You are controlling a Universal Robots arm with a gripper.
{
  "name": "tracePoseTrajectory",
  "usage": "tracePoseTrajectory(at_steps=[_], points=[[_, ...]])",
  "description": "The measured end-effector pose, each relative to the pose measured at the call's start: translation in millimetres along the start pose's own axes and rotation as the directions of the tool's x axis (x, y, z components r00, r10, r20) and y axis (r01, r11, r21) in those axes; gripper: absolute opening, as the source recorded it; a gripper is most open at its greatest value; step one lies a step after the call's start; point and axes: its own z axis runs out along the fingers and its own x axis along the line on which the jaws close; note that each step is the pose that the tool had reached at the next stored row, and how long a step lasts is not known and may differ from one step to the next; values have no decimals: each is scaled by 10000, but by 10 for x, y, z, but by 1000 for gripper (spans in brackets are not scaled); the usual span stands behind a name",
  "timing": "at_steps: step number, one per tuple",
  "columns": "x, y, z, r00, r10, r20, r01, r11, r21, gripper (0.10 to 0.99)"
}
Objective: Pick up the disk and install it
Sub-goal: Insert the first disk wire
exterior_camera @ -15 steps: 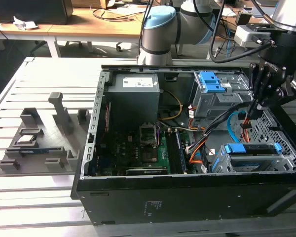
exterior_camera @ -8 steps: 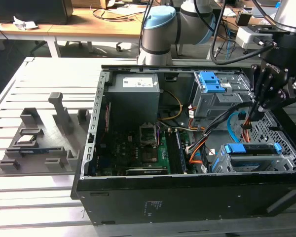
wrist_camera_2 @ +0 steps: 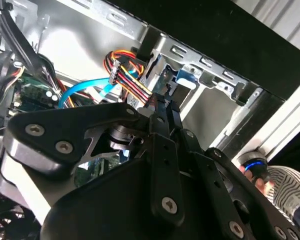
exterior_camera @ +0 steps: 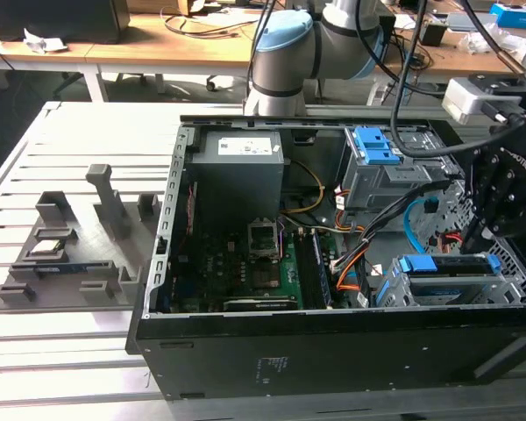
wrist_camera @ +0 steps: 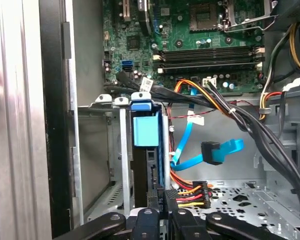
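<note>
Gripper (wrist_camera: 160, 212) low inside computer case (exterior_camera: 333, 351), fingers closed together beside disk (wrist_camera: 146, 150) standing in drive bay; blue SATA cable (wrist_camera: 215, 152) and orange-red power wires (wrist_camera: 192, 192) crowding just beside.

You are looking at the gripper (exterior_camera: 507, 203) hanging inside the open computer case (exterior_camera: 333, 351), at the exterior view's right. Just below it, the disk (exterior_camera: 447, 265), with its blue rail, is sitting in a grey drive bay (exterior_camera: 456, 289). Beyond the gripper, a blue-fronted drive cage (exterior_camera: 381, 167) is standing. Well away to the exterior view's left, the green motherboard (exterior_camera: 245, 267) is lying, and a grey fixture tray (exterior_camera: 74, 250) is resting on the slatted table (exterior_camera: 70, 360).
</note>
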Motion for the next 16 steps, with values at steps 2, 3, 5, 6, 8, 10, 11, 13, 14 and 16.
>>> tracePoseTrajectory(at_steps=[2, 3, 5, 6, 8, 10, 11, 13, 14, 16], points=[[11, 1, 8, 9999, 2, 102, -2, 10000, -6, 165], [26, 1, 17, 9999, 2, 112, -2, 10000, -6, 165], [38, 0, 47, 9999, 1, 115, -1, 10000, -6, 165], [36, 1, 68, 9999, 2, 115, -1, 10000, -6, 165], [33, 1, 91, 9999, 2, 113, -2, 10000, -6, 165], [31, 1, 103, 9999, 2, 111, -2, 10000, -5, 165], [32, 1, 112, 9999, 1, 110, -1, 10000, -5, 165], [34, -1, 120, 9999, 3, 116, -3, 10000, -6, 165], [35, -7, 123, 9999, 2, 119, -2, 10000, -6, 165], [36, -20, 131, 9999, 2, 126, -2, 10000, -8, 165]])
